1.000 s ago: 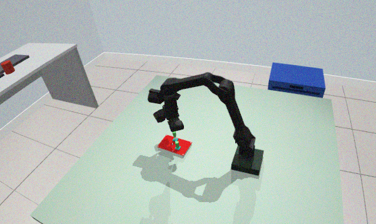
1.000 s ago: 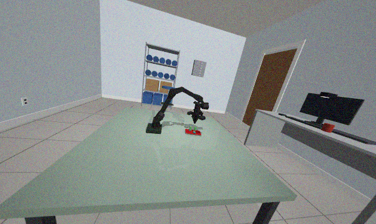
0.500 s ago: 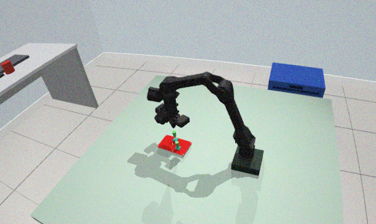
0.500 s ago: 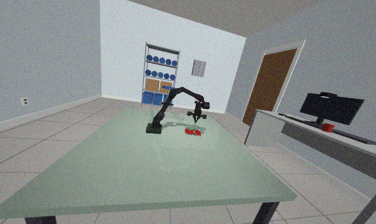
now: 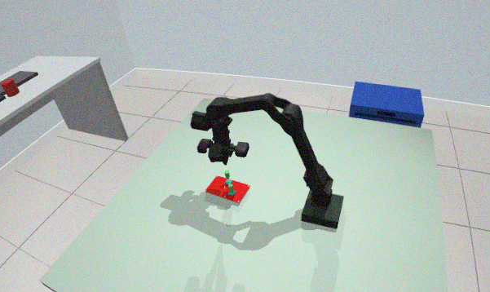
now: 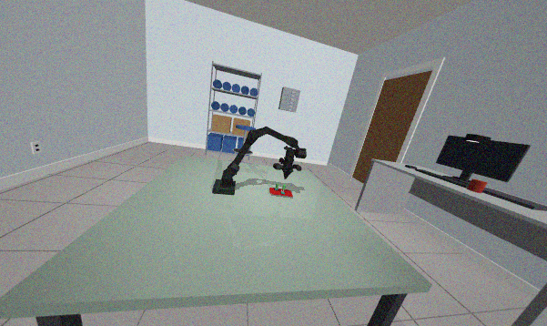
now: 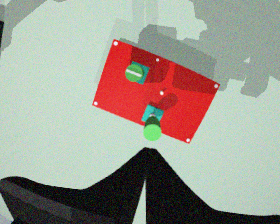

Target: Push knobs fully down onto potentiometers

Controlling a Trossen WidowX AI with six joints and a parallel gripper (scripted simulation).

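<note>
The red circuit board (image 5: 240,191) (image 6: 275,193) (image 7: 191,110) stands on the table. One green knob (image 5: 231,188) (image 7: 134,73), with a white line on top, sits low and close over its teal potentiometer (image 5: 231,193) (image 7: 143,74). The other green knob (image 5: 227,174) (image 7: 152,132) stands higher, with a visible gap above its teal potentiometer (image 7: 152,112). Both potentiometers are on the board. My gripper (image 5: 225,162) (image 6: 288,178) (image 7: 149,153) is shut and empty. It points down and hangs above the board, touching neither knob. Whether the lower knob sits fully against its potentiometer is too small to tell.
The arm's base (image 5: 323,210) (image 6: 224,187) stands on the same table, to the right of the board in the top view. A side desk with a red cup (image 5: 11,87) (image 6: 477,186) and a blue box (image 5: 386,102) stand away from the table.
</note>
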